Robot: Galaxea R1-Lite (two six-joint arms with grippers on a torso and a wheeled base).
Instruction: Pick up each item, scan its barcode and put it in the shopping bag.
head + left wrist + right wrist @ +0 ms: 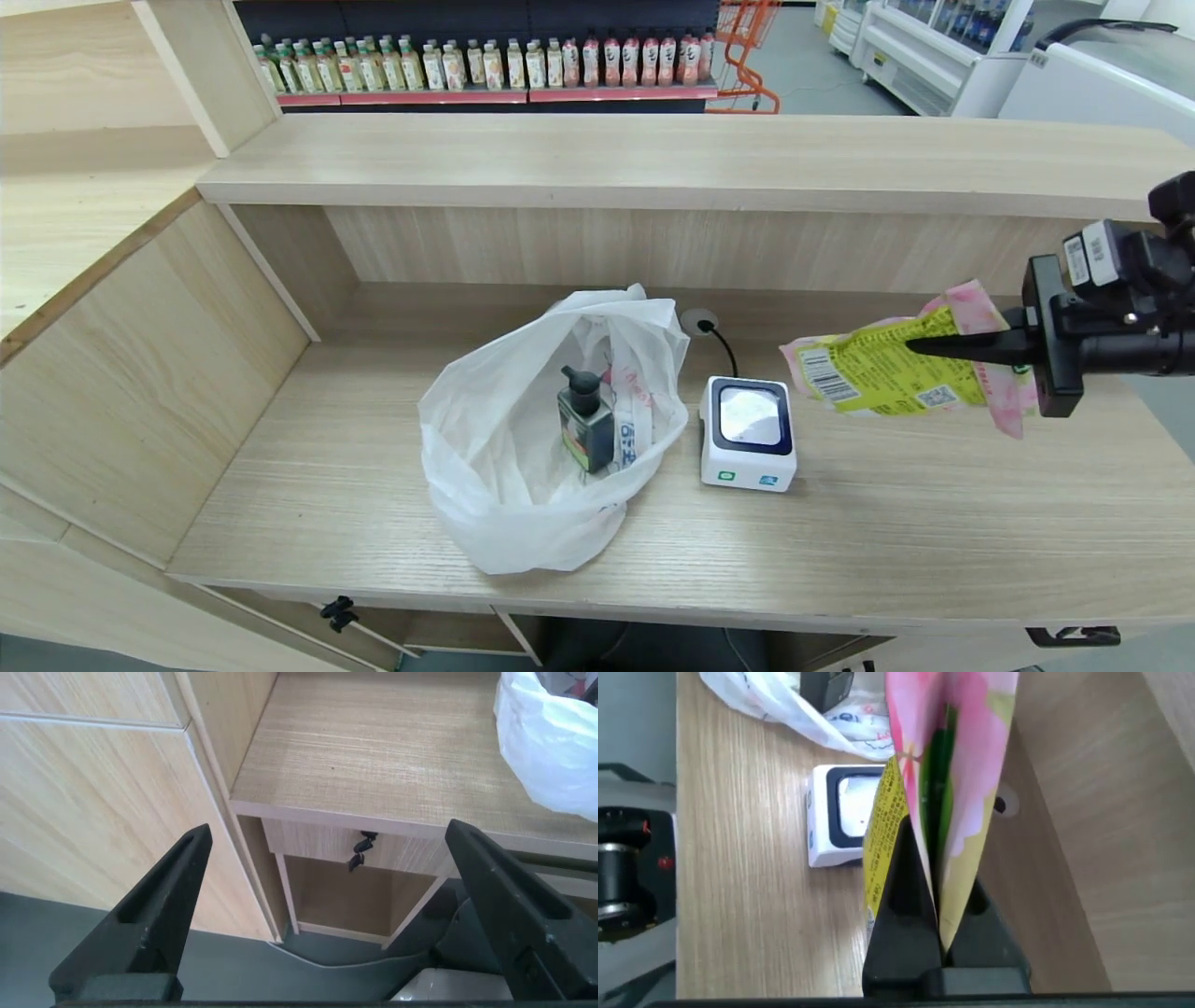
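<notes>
My right gripper [943,347] is shut on a yellow-and-pink snack packet [887,369], held in the air to the right of the white barcode scanner [747,443]; the packet's barcode [823,375] sits at its left end. From the right wrist view the packet [948,784] stands edge-on between the fingers, beside the scanner [842,814]. The white shopping bag [532,439] stands open left of the scanner with a dark pump bottle [585,422] inside. My left gripper [327,924] is open, held up in front of the counter's left part, apart from the bag [551,742].
The scanner's cable [721,343] runs to a hole in the counter behind it. A raised wooden ledge [653,159] walls the back and a side panel [140,373] the left. A drawer with a key [360,849] sits under the counter edge. Bare counter lies in front of the scanner.
</notes>
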